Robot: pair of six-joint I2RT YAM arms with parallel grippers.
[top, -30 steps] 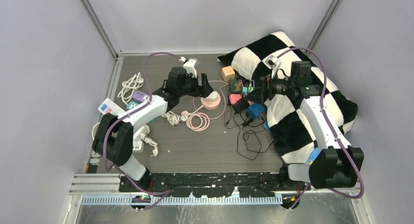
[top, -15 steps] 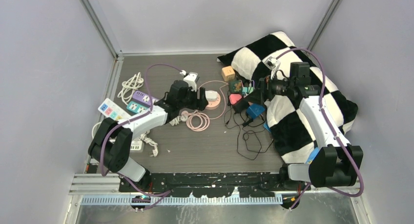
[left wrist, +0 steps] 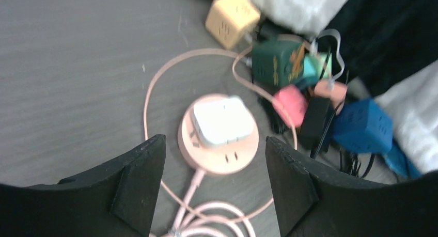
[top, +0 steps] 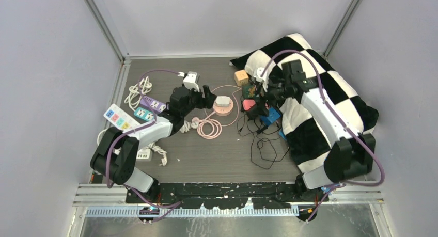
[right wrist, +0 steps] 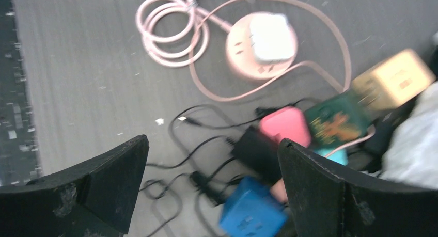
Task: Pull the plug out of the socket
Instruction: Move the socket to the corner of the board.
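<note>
The white plug [left wrist: 222, 121] sits in the round pink socket [left wrist: 227, 162] near the table's [top: 217, 154] middle. The left gripper [left wrist: 214, 140] hovers open, aimed at it and gripping nothing; the right gripper [right wrist: 213, 143] gapes empty. Closing too low would likely catch the socket, and unheld, it may lift along with the plug.

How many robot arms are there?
2. The left arm reaches toward the pink round socket; the right arm reaches over the coloured cubes by the pillow. None looks hidden.

A robotics lab test cell: plain grey panel walls [top: 46, 92] and aluminium frame rails [top: 103, 25] enclose the table [top: 206, 154].
</note>
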